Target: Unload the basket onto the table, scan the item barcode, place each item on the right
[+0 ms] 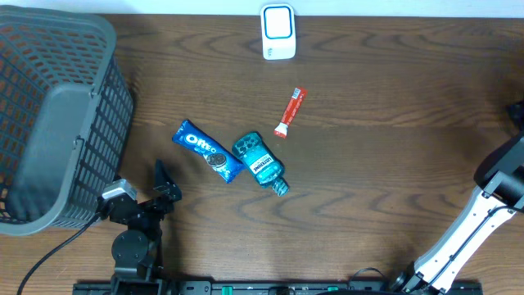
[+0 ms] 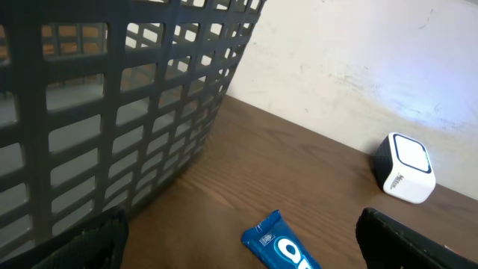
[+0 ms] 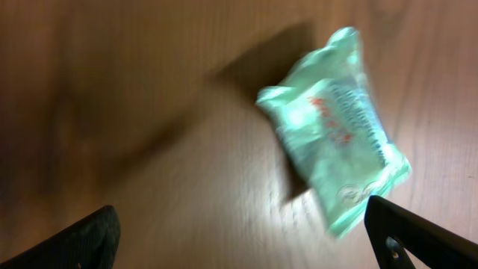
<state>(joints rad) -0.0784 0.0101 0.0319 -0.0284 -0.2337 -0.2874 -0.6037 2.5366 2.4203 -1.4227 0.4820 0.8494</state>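
The pale green packet, loose beneath the wide-apart fingers of the right gripper, is being judged light, soft and slippery, best pinched across its 2 long edges.

Top-down overhead; low left wrist; scanner shared

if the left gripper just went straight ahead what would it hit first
Probably the basket's side, just ahead of the left gripper's left finger; Oreo pack sits lower down. Depth unclear.
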